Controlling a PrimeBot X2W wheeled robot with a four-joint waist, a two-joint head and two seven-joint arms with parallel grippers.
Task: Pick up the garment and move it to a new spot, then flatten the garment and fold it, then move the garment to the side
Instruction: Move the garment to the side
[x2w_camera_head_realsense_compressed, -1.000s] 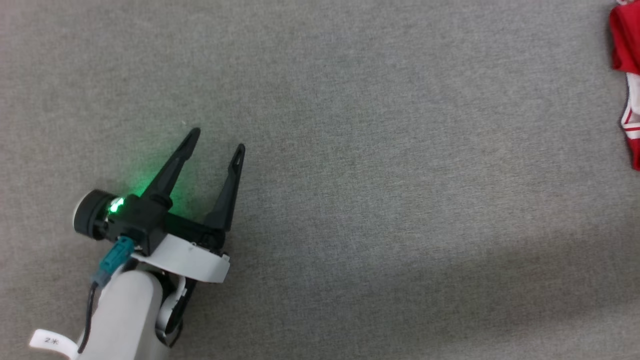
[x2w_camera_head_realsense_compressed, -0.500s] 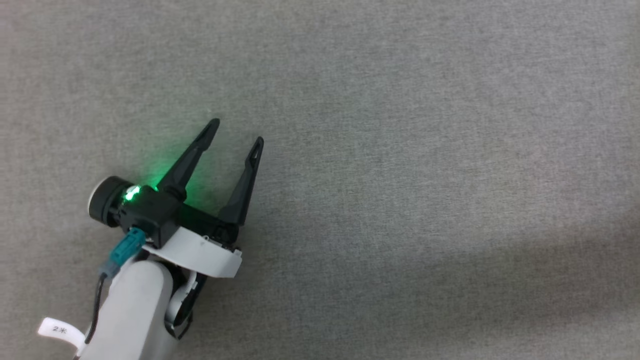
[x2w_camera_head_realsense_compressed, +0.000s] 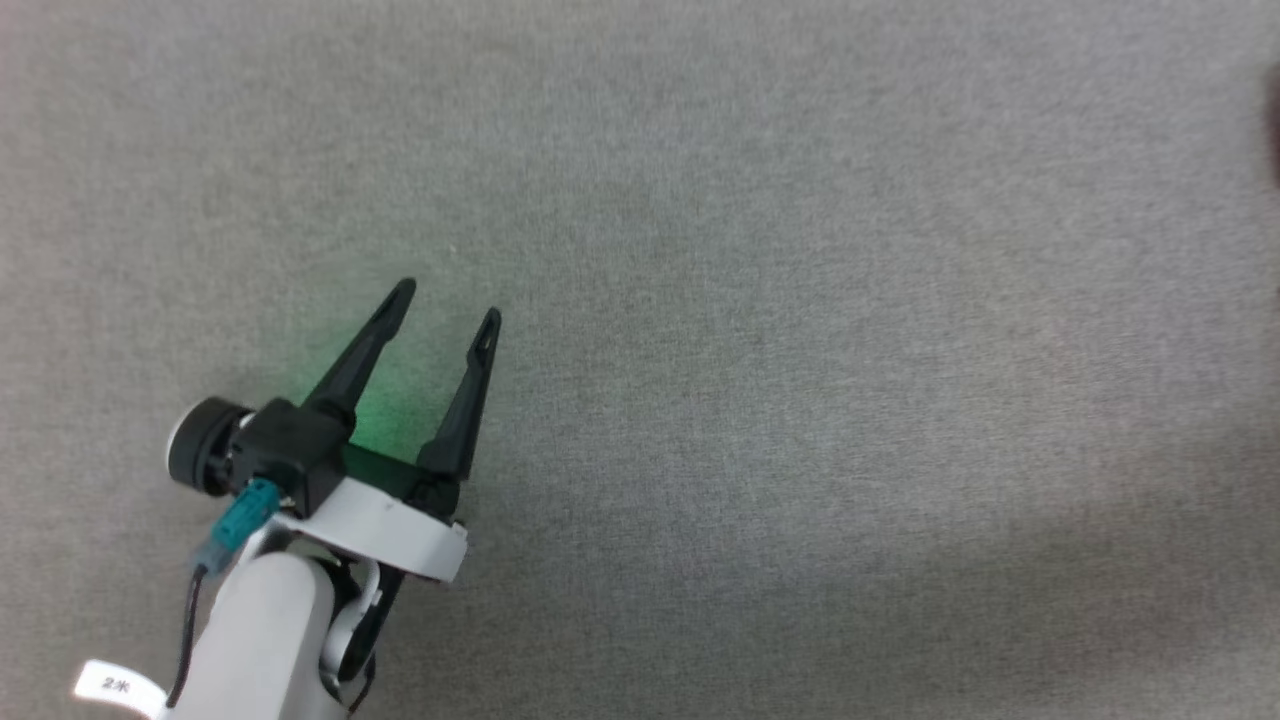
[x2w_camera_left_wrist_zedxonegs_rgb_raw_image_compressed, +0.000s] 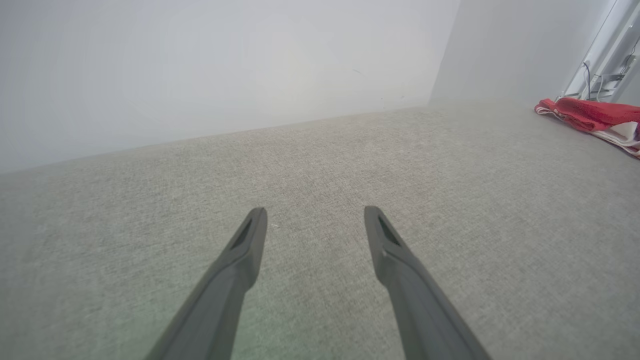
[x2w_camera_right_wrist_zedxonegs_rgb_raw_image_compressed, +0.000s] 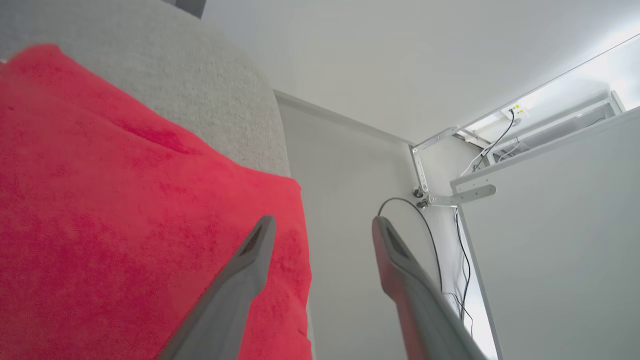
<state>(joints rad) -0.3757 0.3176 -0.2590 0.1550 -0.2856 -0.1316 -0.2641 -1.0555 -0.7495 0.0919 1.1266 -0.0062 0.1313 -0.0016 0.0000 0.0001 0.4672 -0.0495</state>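
Two sets of fingers are seen spread and empty: the left gripper (x2w_camera_head_realsense_compressed: 445, 300) over the grey worktop (x2w_camera_head_realsense_compressed: 800, 300), the right gripper (x2w_camera_right_wrist_zedxonegs_rgb_raw_image_compressed: 324, 221) close by the red garment (x2w_camera_right_wrist_zedxonegs_rgb_raw_image_compressed: 125, 225), laid at the worktop's edge.

Grey woven fabric surface (x2w_camera_head_realsense_compressed: 800, 300), plain white wall (x2w_camera_left_wrist_zedxonegs_rgb_raw_image_compressed: 200, 75), white bracket (x2w_camera_right_wrist_zedxonegs_rgb_raw_image_compressed: 470, 192), dangling black cable (x2w_camera_right_wrist_zedxonegs_rgb_raw_image_compressed: 400, 199) (bright light beyond)

Bright even light w/ soft shadows
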